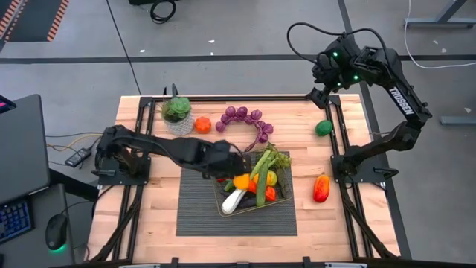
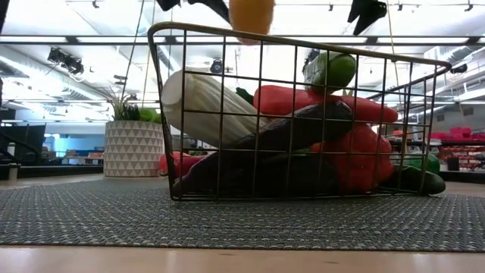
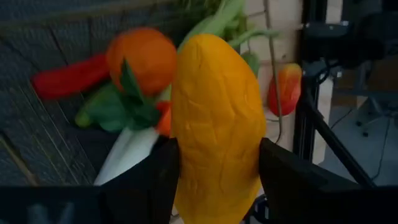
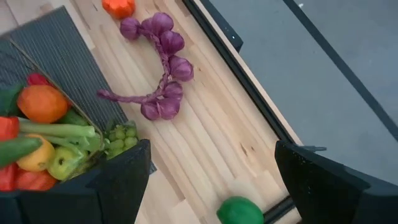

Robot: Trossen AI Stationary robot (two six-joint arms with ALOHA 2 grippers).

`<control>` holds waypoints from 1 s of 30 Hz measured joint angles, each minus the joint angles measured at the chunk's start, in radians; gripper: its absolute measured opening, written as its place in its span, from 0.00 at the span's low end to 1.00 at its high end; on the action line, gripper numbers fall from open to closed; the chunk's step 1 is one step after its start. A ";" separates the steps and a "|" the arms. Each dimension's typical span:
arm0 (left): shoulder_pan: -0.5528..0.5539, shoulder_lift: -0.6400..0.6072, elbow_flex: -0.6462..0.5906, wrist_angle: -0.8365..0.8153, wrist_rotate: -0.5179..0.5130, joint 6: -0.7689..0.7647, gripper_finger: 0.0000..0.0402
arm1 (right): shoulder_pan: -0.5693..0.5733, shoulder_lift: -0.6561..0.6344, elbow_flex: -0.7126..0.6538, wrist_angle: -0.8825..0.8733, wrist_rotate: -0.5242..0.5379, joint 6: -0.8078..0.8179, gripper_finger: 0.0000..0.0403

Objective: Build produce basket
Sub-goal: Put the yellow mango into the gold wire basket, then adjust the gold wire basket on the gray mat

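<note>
The brass wire basket (image 1: 285, 199) stands on the dark ribbed mat (image 1: 199, 210), holding a white-green leek (image 2: 204, 102), red peppers (image 2: 356, 152), a dark eggplant (image 2: 295, 129), an orange (image 3: 142, 57) and other produce. My left gripper (image 1: 239, 176) is over the basket's left part, shut on a yellow-orange fruit (image 3: 214, 118), which shows above the rim in the low view (image 2: 251, 17). My right gripper (image 1: 325, 88) is open and empty, high over the table's far right edge. My left gripper pinches the yellow-orange fruit's two long sides (image 3: 186, 162) between its two fingers (image 3: 152, 180), at the fruit's lower half. The fruit stands out past the fingertips, lengthwise along the fingers. It is lifted clear, above the produce in the basket.
On the table beyond the mat: a white patterned plant pot (image 1: 177, 116), an orange (image 1: 202, 124), a string of purple garlic or onion bulbs, a green round fruit (image 1: 323, 128) at the right, and a red-orange fruit (image 1: 321, 187) at the right, nearer the front.
</note>
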 joint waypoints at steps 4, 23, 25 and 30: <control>-0.022 0.027 0.000 -0.041 0.011 -0.053 0.56 | -0.001 -0.011 0.000 -0.010 -0.006 0.002 0.86; -0.021 0.060 -0.013 -0.318 0.113 -0.067 0.68 | -0.001 -0.017 0.000 0.014 -0.023 0.059 0.86; -0.026 0.069 -0.030 -0.329 0.154 -0.067 0.68 | -0.001 -0.017 0.000 0.021 -0.023 0.060 0.86; -0.038 0.108 -0.054 -0.323 0.210 -0.070 0.68 | -0.003 -0.017 0.000 0.028 -0.023 0.067 0.86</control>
